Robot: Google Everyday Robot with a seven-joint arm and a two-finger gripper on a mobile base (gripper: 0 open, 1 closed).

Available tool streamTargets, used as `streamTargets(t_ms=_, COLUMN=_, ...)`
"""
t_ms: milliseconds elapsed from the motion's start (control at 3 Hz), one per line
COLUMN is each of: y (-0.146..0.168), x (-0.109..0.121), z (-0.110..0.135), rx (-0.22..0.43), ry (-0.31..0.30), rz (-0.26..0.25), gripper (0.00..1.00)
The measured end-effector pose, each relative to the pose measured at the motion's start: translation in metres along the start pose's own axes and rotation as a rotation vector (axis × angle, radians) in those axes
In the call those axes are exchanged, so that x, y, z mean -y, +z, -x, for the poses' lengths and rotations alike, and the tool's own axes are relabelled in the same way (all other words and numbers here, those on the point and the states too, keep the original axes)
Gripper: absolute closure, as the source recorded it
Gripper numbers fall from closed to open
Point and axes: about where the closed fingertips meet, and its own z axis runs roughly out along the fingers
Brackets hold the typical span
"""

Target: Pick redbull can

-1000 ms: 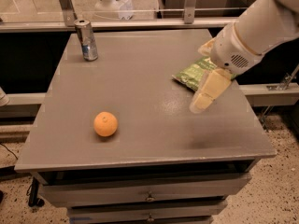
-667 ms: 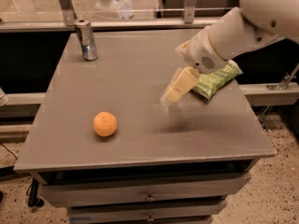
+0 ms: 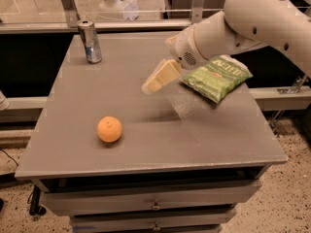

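Since the frame 0.7 s back the gripper [image 3: 150,85] has swung further left, off the green chip bag [image 3: 216,76] and toward the middle of the worktop [image 3: 146,149]. Can, orange and bag sit where they were.

Gripper now: above the worktop's centre, angled down and to the left, its shadow on the surface below it. The jaws read as one cream wedge, wide open but overlapping from this angle, and nothing is in them.

The arm [image 3: 252,18] reaches in from the upper right and passes over the top edge of the bag.

Redbull can [image 3: 90,41]: upright at the far left corner, well apart from the gripper, untouched.

Orange [image 3: 110,129]: near the front left, alone, between the can's side and the front edge.

The bag lies flat on the right side, just beside the gripper's wrist.

Drawers [image 3: 155,200] are below the worktop, the top one slightly open.
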Motion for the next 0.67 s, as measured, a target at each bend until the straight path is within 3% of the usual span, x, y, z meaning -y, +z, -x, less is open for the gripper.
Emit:
streamTargets(t_ms=333, y=0.005, x=0.001, z=0.004, rx=0.022, ry=0.004, rz=-0.004, gripper=0.00)
streamTargets(t_ms=667, y=0.033, x=0.016, z=0.023, rx=0.110, ry=0.029, rz=-0.020, gripper=0.00)
